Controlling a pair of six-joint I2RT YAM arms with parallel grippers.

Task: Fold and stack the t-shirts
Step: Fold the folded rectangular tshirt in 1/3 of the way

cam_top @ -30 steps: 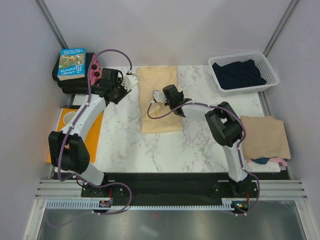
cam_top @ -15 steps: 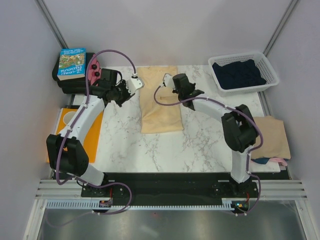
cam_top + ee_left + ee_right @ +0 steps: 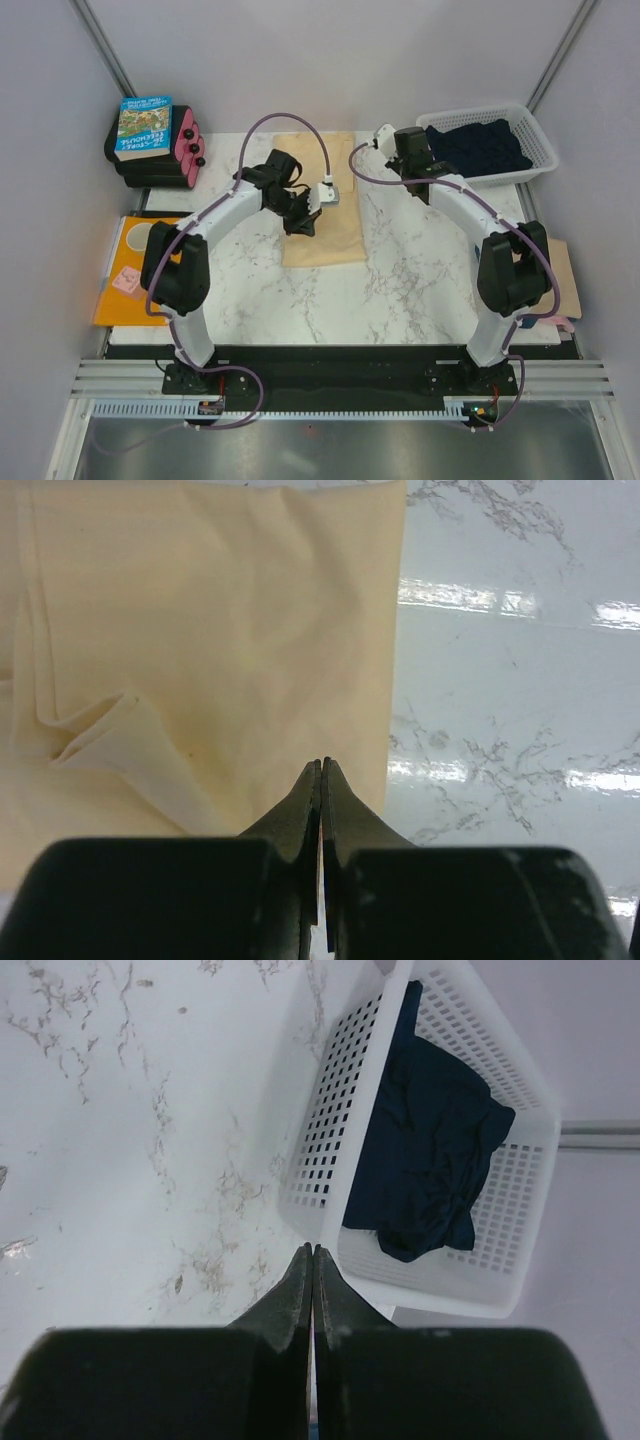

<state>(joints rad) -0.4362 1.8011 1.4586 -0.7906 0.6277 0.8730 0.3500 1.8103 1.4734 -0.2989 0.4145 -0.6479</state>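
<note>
Risks first.
- The left gripper (image 3: 322,765) hangs over the large pale yellow cloth t-shirt (image 3: 330,242), close to its 9 o'clock edge. The jaws are pressed fully together and no cloth shows between them. If the tips sweep sideways while low, I judge they would drag the top layer and spoil the long fold.
- A loose tuck of the yellow fabric lies wrinkled toward 9 o'clock in the left wrist view. It could open up if the strip is lifted from one side only.
- The right gripper (image 3: 313,1252) sits just beside the white plastic lattice basket (image 3: 330,1150). A careless swing toward 2 o'clock could shove the basket along the white marble table (image 3: 420,285).

Pose.
- The left arm reaches in from 7 o'clock, elbow bent, wrist over the middle of the shirt. I cannot tell whether the tips touch it.
- The right arm is stretched toward 11 o'clock, jaws closed tight on nothing, pointing down at bare marble.

Task items.
- The yellow shirt lies as a narrow strip from centre toward 12 o'clock.
- The dark navy cloth t-shirt (image 3: 475,148) is crumpled in the basket.
- The folded tan cloth t-shirt (image 3: 562,275) lies at 4 o'clock.
</note>
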